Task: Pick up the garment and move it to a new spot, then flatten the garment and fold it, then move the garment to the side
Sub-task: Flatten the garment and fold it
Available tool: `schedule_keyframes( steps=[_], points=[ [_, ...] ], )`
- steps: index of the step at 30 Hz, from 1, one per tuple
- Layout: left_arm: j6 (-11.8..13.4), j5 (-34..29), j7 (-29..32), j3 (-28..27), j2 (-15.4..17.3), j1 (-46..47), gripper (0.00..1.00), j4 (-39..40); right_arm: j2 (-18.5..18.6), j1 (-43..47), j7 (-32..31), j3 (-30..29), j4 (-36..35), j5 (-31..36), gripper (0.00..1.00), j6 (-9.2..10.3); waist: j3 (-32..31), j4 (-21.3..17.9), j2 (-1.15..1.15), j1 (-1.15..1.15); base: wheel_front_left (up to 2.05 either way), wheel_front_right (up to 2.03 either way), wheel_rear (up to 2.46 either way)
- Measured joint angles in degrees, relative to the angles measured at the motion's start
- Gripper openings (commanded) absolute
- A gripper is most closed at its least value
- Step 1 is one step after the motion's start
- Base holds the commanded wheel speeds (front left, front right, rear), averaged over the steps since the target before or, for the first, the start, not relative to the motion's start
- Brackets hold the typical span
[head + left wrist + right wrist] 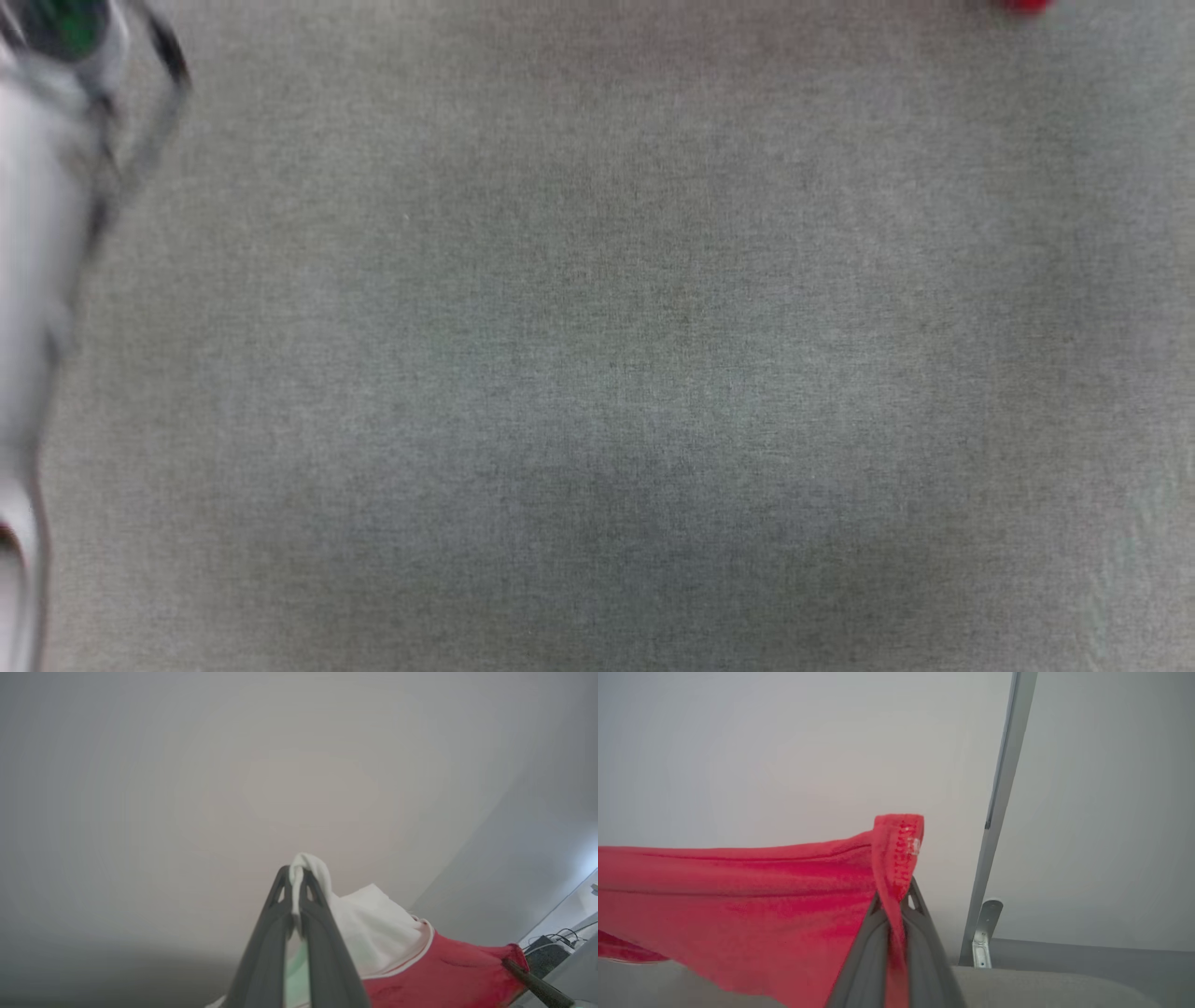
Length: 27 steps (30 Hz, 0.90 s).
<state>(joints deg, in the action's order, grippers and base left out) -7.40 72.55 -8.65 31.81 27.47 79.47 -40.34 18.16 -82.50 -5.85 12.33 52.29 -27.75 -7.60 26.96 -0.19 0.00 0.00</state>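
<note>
Nearest you, your left gripper [295, 876] has its two dark fingers pinched tight on the bunched white sleeve of one red jersey-style garment with white-and-red trim [444, 970]. Your right gripper [896, 898] is clamped likewise on the garment's stitched red hem corner. One small white tag [915, 845] there is too small to read. The garment hangs stretched between both grippers. One grey metal post [999, 788] and one bracket [983, 938] stand behind. Head view is blurred: one pale forearm [37, 233], grey cloth-covered surface [597, 373].
</note>
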Motion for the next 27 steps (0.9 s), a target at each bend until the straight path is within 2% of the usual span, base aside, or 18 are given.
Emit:
schedule_keyframes(
  steps=[6,12,19,27],
  points=[
    [0.00,4.75,-2.82,1.36,3.44,-17.27,0.00,11.10,3.31,12.52,-2.33,5.30,-9.53,-6.42,0.00,0.05,-2.53,0.23,0.00,0.00,0.00,0.00,0.00],
    [0.00,5.71,-5.63,0.69,5.04,-33.49,0.00,20.85,7.25,26.28,-4.75,5.69,-21.65,-10.84,0.00,0.05,-4.89,0.33,0.00,0.00,0.00,0.00,0.00],
    [1.47,5.87,-6.25,-4.63,5.61,-51.72,0.00,31.66,9.57,43.17,-8.59,-0.14,-35.42,-11.82,0.00,0.05,-6.91,-0.33,0.00,0.00,0.00,0.00,0.00],
    [3.52,1.90,-6.33,-10.01,5.53,-68.79,0.00,44.59,8.43,60.48,-15.21,-9.03,-51.41,-9.79,0.00,0.05,-9.21,-0.47,0.00,0.00,0.00,0.00,0.00]
  ],
)
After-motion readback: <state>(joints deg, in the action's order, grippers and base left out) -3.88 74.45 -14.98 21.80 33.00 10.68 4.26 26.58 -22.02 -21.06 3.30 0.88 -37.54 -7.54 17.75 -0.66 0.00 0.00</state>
